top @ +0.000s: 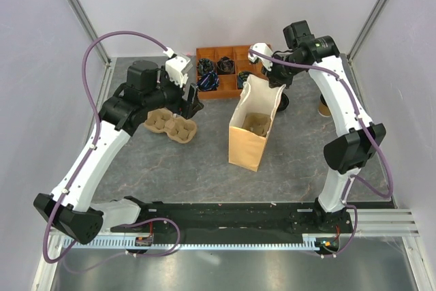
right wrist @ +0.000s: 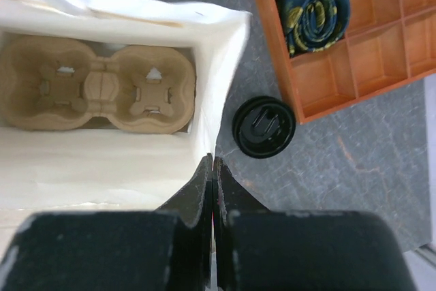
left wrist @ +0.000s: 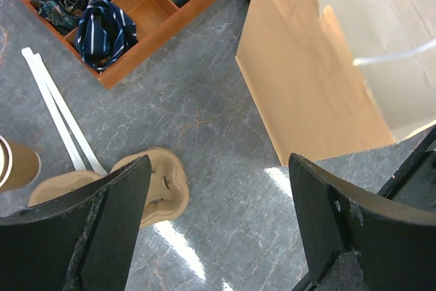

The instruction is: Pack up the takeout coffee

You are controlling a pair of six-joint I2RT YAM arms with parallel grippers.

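My right pincer (right wrist: 213,165) is closed and, as far as I can see, nips the rim of the paper bag (right wrist: 228,66) at the centre of the overhead view. My left pincer (left wrist: 218,189) hangs wide open and holds nothing, above the cup carrier (left wrist: 163,182) on the table at centre left. A second carrier (right wrist: 95,90) lies in the bottom of the bag.

I take the takeout coffee (top: 325,107) to be the brown cup at the right of the overhead view, just beyond my right arm and not yet in the bag.

The risks are plain. A tug on that thin rim could tip the bag or let the paper slip free, and the mouth would then sag shut. My open pincer is on the far side of the bag from the cup, so a reach across could knock the bag.

The arm covers much of the cup, so I cannot tell whether it has a lid. A loose black lid (right wrist: 263,127) sits just beside the bag. Another cup (left wrist: 17,165) is cut off at the left edge of my left wrist view.
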